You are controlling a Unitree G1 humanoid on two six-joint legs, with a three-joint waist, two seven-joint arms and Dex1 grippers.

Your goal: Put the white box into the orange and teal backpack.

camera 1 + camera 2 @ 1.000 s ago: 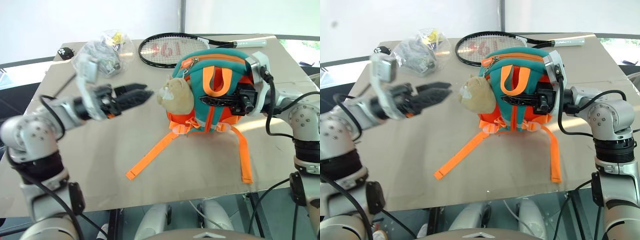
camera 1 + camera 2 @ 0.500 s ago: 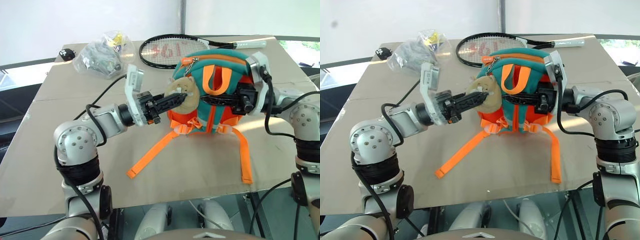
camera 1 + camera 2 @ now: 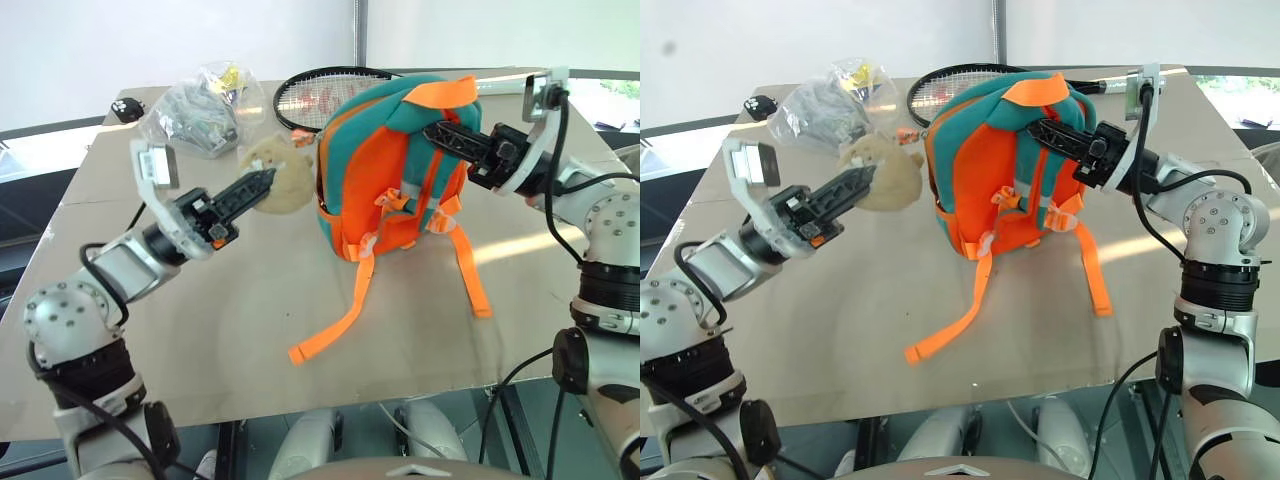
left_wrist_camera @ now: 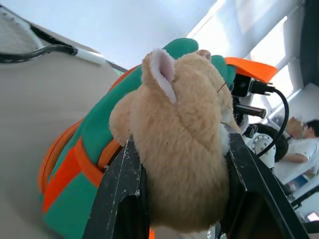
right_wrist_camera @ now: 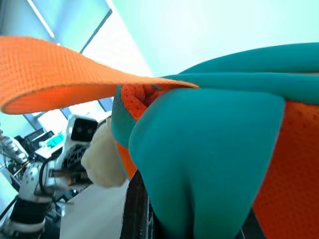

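Your left gripper [image 3: 262, 181] is clamped on the beige plush charm [image 3: 275, 187], your right gripper [image 3: 436, 131] pinches the upright orange and teal backpack [image 3: 385, 170] near its top on the table [image 3: 200, 310].

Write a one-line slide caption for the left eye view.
Left gripper shut on the beige plush charm, right gripper gripping the top of the upright orange and teal backpack on the table.
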